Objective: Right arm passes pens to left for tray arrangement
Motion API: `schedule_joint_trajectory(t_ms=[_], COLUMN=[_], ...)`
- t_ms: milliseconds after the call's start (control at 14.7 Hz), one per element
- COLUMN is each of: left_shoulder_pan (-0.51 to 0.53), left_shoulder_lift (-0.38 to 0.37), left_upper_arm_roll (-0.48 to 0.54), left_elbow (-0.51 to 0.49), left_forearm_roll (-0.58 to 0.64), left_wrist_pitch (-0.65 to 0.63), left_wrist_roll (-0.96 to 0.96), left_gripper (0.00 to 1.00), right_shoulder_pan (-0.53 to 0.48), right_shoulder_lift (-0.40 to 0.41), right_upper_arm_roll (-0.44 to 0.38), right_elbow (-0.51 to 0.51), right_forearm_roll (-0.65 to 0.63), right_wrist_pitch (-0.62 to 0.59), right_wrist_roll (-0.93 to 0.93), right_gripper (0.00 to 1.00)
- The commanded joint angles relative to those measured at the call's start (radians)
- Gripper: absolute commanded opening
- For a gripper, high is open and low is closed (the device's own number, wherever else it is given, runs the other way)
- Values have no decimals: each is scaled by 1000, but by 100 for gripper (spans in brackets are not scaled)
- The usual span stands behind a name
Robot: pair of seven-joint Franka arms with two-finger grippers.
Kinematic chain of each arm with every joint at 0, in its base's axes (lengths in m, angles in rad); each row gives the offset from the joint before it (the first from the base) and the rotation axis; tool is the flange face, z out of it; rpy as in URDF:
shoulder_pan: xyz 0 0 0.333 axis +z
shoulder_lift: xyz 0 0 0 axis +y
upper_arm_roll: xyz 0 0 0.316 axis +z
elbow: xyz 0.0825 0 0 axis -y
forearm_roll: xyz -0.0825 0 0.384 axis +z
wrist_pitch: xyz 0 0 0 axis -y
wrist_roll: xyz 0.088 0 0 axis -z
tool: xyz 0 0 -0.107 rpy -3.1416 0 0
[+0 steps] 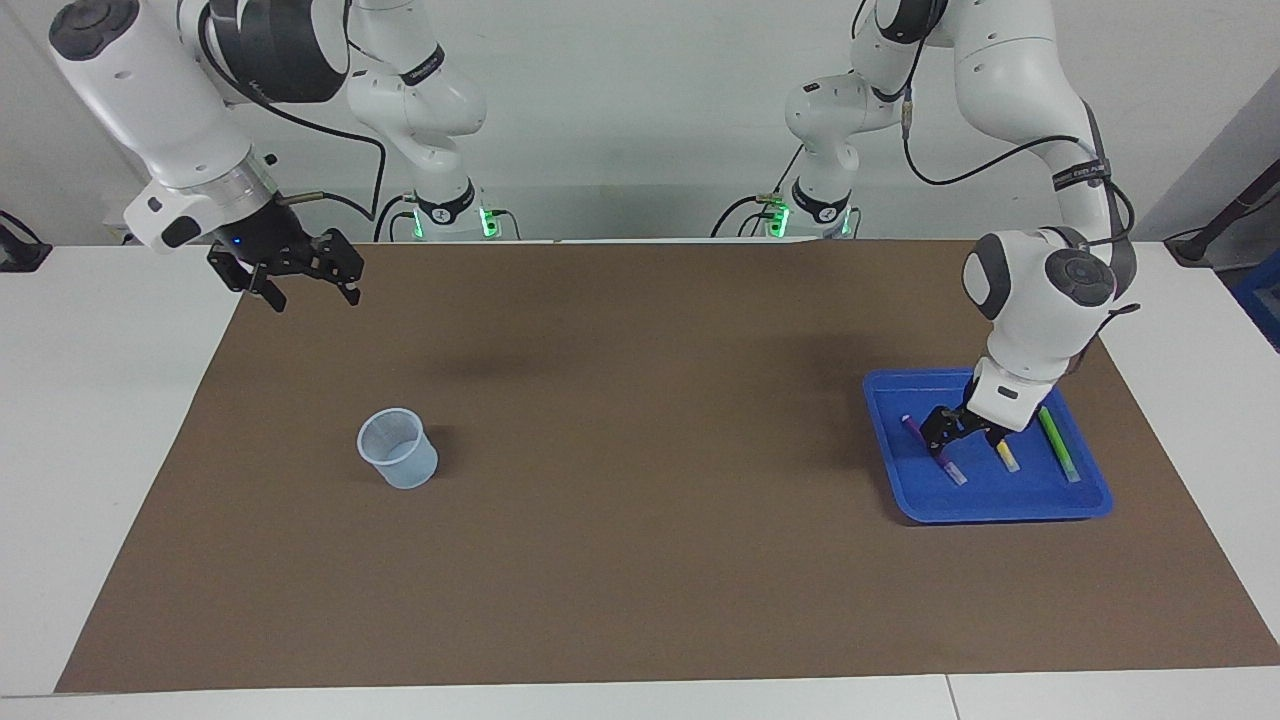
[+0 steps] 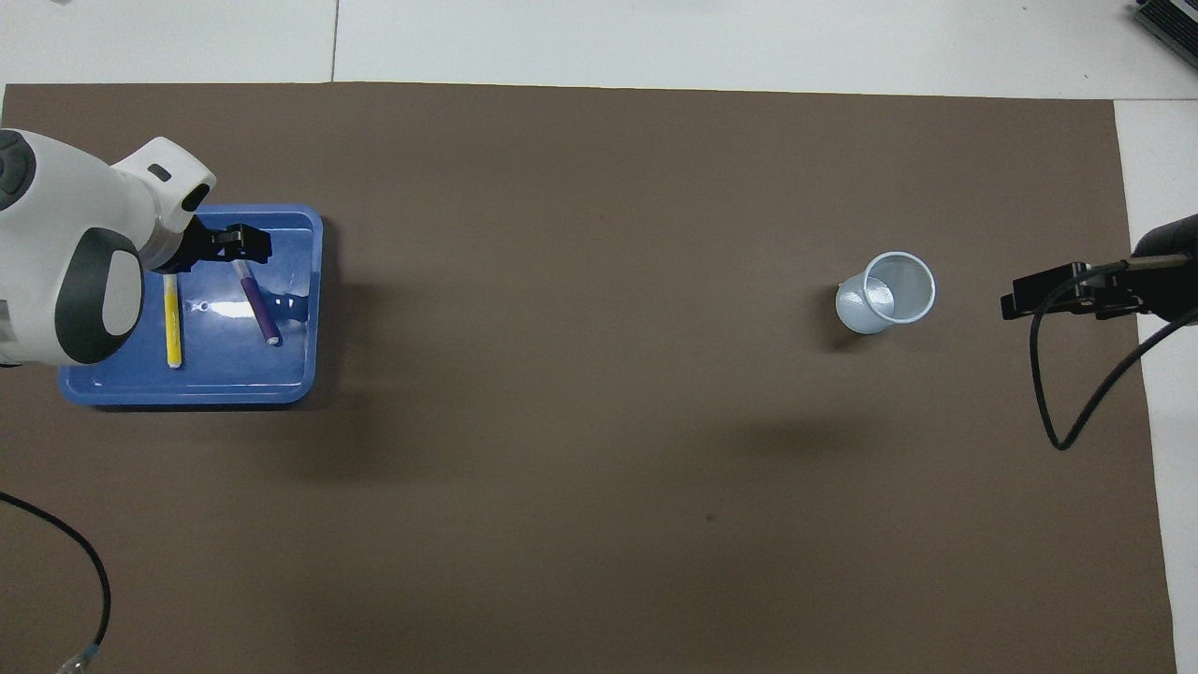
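The brown mat fills the bottom of the facing view, spread over the white table. Going left to right in that view: at the upper left, the right pincer hangs in the air over the mat's corner, its fingers spread wide and holding nothing, a small green light on its base. Lower, left of centre, a translucent cup stands upright on the mat. At the right of the frame sits the blue tray, with all three pens lying in it: the purple pen, then the yellow pen, then the green pen. The left pincer is in the air above the tray, over the gap between purple and yellow, fingers apart and gripping nothing.
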Motion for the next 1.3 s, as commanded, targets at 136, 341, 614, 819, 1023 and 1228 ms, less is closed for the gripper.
schedule_joint_trajectory(t_ms=[136,341,614,819,1023,1228], left_shoulder_pan=[-9,-10,-9,-10,-10,-9], left_shoulder_lift=[-42,-49,-58,-83,-112,-146], left_upper_arm_roll=[0,-15,-31,-37,-45,-43], left_elbow=[35,123,219,223,223,222], left_forearm_roll=[10,10,0,-4,-7,-7], left_wrist_pitch=[-81,-221,-382,-419,-453,-479], left_wrist_roll=[1,2,2,1,1,4], left_gripper=[100,100,100,100,100,100], right_shoulder_pan=[-4,-3,-4,-3,-3,-3], right_shoulder_lift=[-22,-24,-24,-24,-24,-24], right_upper_arm_roll=[6,9,9,9,11,11], right_elbow=[-28,-29,-35,-34,-34,-34], right_forearm_roll=[-20,-20,-20,-20,-20,-20], right_wrist_pitch=[24,21,47,39,42,47], right_wrist_roll=[-11,-11,-11,-10,-10,-11], right_gripper=[100,100,100,100,100,100])
